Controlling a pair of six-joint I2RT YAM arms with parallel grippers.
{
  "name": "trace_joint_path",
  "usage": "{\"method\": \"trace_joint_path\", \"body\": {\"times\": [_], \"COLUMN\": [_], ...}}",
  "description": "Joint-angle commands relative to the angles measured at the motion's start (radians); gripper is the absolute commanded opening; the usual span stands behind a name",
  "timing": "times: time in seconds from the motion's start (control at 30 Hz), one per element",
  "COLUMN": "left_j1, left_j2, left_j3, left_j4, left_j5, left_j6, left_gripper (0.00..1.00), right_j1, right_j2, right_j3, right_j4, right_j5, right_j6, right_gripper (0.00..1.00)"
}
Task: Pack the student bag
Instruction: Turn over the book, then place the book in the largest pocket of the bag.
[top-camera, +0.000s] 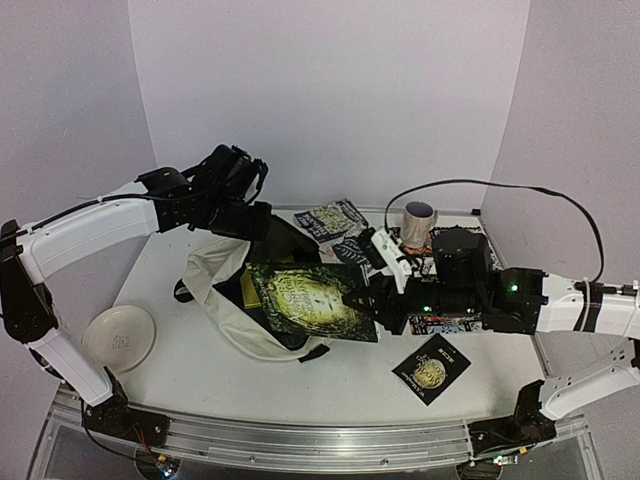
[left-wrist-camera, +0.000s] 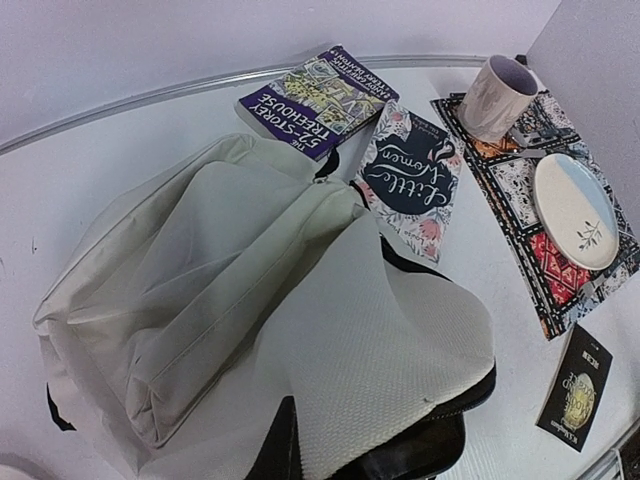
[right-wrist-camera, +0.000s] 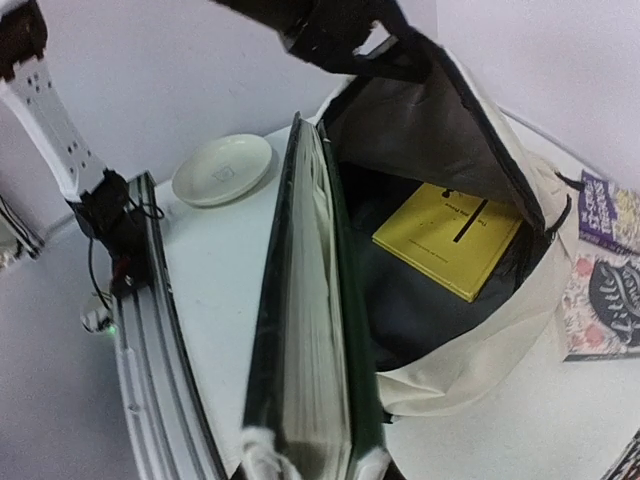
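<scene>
Pinching limp, soft student bag (top-camera: 215, 272) by its rim in left gripper (top-camera: 252, 222); clamping stiff green book (top-camera: 310, 298) in right gripper (top-camera: 372, 302).

- The student bag (top-camera: 215, 278) lies left of table centre, mouth towards the right; the left gripper (top-camera: 250, 218) grips its raised far flap.
- An inner book (right-wrist-camera: 450, 240) lies flat inside the bag.
- The large book (top-camera: 312, 300), clamped in the right gripper (right-wrist-camera: 315, 462), sits at the bag's mouth.
- The left plate (top-camera: 120, 337) rests on the table left of the bag.
- The Treehouse book (top-camera: 333, 218) and the Little Women book (top-camera: 352, 248) lie just beside each other behind the bag.
- The mat (left-wrist-camera: 548, 285) lies right of them and carries the mug (top-camera: 418, 224) and the right plate (left-wrist-camera: 575, 210).
- The booklet (top-camera: 432, 368) lies before the mat.
</scene>
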Motion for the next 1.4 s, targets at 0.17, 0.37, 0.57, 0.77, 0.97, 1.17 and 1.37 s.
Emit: {"method": "trace_joint_path", "body": {"times": [0.17, 0.37, 0.57, 0.77, 0.97, 1.17, 1.37], "left_j1": [0.008, 0.007, 0.007, 0.007, 0.007, 0.007, 0.007], "left_j2": [-0.105, -0.119, -0.133, -0.162, -0.184, -0.225, -0.246], "left_j3": [0.059, 0.057, 0.057, 0.048, 0.049, 0.029, -0.006], "left_j4": [0.048, 0.049, 0.048, 0.043, 0.039, 0.032, 0.029], "left_j5": [0.093, 0.158, 0.21, 0.218, 0.263, 0.276, 0.236], "left_j6": [0.036, 0.043, 0.039, 0.043, 0.038, 0.034, 0.021], "left_gripper": [0.0, 0.0, 0.0, 0.0, 0.0, 0.0, 0.0], "right_j1": [0.147, 0.187, 0.203, 0.205, 0.189, 0.146, 0.127], "right_j2": [0.151, 0.256, 0.433, 0.599, 0.787, 0.944, 1.047], "right_j3": [0.164, 0.205, 0.289, 0.349, 0.478, 0.608, 0.694], "right_j4": [0.069, 0.182, 0.266, 0.354, 0.392, 0.403, 0.338], "right_j5": [0.51, 0.643, 0.741, 0.81, 0.855, 0.843, 0.824], "right_j6": [-0.657, -0.91, -1.116, -1.293, -1.378, -1.404, -1.373], "right_gripper": [0.0, 0.0, 0.0, 0.0, 0.0, 0.0, 0.01]}}
